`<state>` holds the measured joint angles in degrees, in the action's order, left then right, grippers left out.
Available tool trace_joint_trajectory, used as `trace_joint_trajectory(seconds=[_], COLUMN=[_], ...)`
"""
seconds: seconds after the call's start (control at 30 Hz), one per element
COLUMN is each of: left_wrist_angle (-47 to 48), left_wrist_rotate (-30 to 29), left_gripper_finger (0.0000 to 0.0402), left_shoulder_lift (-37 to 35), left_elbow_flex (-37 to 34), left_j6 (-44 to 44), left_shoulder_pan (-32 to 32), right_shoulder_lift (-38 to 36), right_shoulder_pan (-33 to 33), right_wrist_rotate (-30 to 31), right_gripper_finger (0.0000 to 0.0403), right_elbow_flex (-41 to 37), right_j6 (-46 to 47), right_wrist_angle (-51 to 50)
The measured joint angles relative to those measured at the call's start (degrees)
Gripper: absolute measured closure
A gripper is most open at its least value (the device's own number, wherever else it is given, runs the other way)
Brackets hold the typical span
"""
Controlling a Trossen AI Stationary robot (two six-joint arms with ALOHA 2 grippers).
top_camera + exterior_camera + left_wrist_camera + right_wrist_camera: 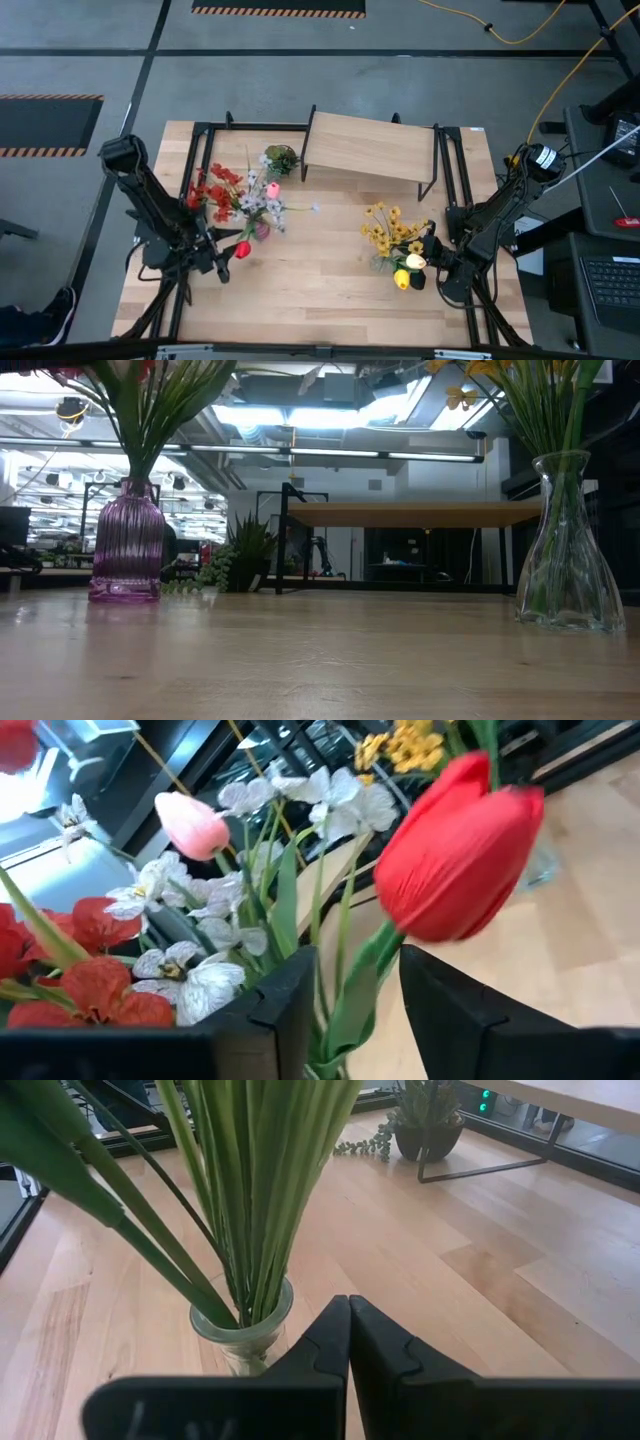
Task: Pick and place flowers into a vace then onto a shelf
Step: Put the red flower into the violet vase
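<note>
The left hand (355,1010), fingers narrowly parted around the red tulip (455,850) stem, should close squarely and lift straight; the purple vase (126,550) waits toward two o'clock; the right hand (348,1345) idles pinched empty.

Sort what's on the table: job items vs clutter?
Job: red tulip between left gripper jaws; purple vase bouquet; clear vase with yellow flowers; shelf.
Clutter: small potted plant; right gripper, shut, waiting by clear vase.
</note>
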<state>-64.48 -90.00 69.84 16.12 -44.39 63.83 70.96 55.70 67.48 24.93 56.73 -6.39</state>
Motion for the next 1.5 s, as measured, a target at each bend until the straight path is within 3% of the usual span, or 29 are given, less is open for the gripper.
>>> trace_joint_trajectory(seconds=[0.2, 0.57, 1.13, 1.5], left_wrist_angle=[0.0, 0.0, -8.3, -11.0], left_wrist_rotate=[0.0, 0.0, 0.0, 0.0], left_gripper_finger=[0.0286, 0.0395, 0.0398, 0.0398], left_shoulder_lift=[0.0, 0.0, 0.0, 0.0], left_elbow_flex=[0.0, 0.0, 0.0, 0.0], left_j6=[0.0, -1.4, -15.0, -12.5], left_shoulder_pan=[-4.6, -8.1, -8.1, -8.1], right_shoulder_lift=[0.0, 0.0, 0.0, 0.0], right_shoulder_pan=[0.0, 0.0, 0.0, 0.0], right_wrist_rotate=[0.0, 0.0, 0.0, 0.0], right_gripper_finger=[0.0391, 0.0391, 0.0391, 0.0391], right_elbow_flex=[0.0, 0.0, 0.0, 0.0], right_j6=[0.0, -0.2, -0.2, -0.6], right_wrist_angle=[0.0, 0.0, -0.1, -0.1])
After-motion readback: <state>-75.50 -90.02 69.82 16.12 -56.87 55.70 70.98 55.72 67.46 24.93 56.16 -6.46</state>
